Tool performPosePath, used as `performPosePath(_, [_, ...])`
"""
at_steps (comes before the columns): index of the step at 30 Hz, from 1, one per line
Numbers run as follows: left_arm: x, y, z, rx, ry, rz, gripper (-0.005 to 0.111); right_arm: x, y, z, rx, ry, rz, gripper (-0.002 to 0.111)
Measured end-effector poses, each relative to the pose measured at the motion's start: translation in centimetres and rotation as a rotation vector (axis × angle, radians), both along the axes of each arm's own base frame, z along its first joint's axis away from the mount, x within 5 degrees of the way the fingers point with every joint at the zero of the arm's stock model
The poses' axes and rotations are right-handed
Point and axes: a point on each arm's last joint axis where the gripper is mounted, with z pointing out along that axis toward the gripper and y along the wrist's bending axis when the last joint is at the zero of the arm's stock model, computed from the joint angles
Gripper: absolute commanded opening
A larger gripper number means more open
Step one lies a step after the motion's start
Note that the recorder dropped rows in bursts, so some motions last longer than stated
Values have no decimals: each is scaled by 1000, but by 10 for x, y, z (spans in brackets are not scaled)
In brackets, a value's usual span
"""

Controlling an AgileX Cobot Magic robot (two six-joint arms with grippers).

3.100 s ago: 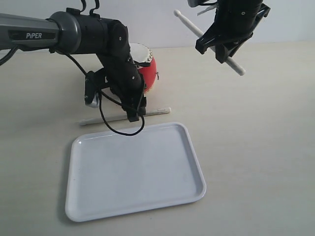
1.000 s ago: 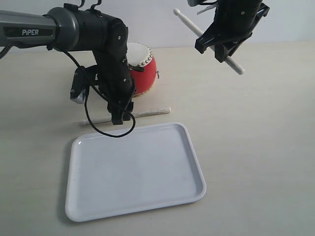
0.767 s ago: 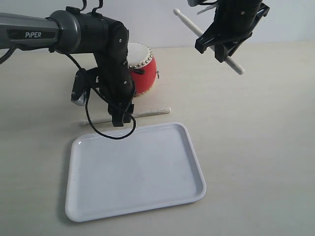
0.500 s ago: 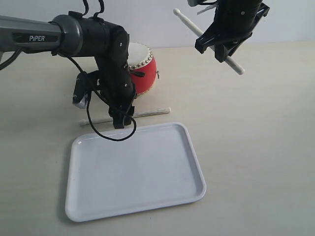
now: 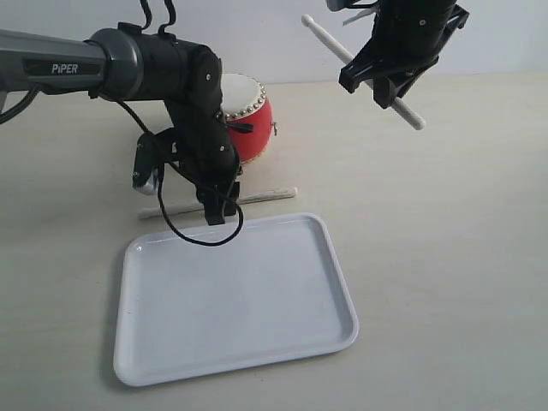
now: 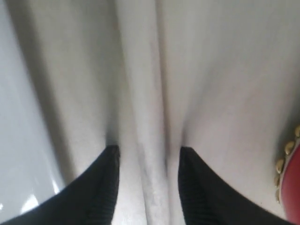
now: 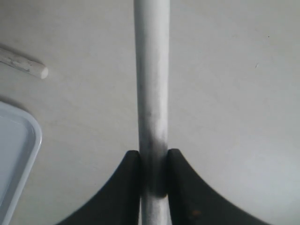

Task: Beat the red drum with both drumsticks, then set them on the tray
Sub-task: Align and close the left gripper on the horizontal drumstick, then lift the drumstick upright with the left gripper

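The red drum (image 5: pixel 254 128) stands at the back, partly hidden behind my left arm; its studded edge (image 6: pixel 291 185) also shows in the left wrist view. One pale drumstick (image 5: pixel 265 195) lies on the table between the drum and the white tray (image 5: pixel 248 300). My left gripper (image 5: pixel 221 210) is low over that drumstick (image 6: pixel 140 93), open, its fingers (image 6: pixel 105 187) standing on either side with gaps. My right gripper (image 5: pixel 385 86) hangs high at the back right, shut on the second drumstick (image 5: pixel 338 50), which slants up to the left.
The tray's rim (image 6: pixel 18 140) lies close beside my left gripper. In the right wrist view, the held drumstick (image 7: pixel 151 70) runs away from the right gripper (image 7: pixel 153 154). Far below are the lying stick's end (image 7: pixel 26 64) and a tray corner (image 7: pixel 16 150).
My left gripper slid left along the lying drumstick, then drifted back right, staying low over it. The right arm and its stick have not moved.
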Motion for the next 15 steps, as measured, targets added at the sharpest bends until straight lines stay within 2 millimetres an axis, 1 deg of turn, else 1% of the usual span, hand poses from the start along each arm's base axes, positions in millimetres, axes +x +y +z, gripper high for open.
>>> performPosePath(2, [-1,0,-1,2,10,2,0,0,0,0,-1,0,2,0])
performPosePath(11, [-3,1,-2,17,43,2,0,0,0,0,0,-2,5,0])
performPosePath(15, [-7,5,4,54,65,-12,0,0,0,0,1,-6,5,0])
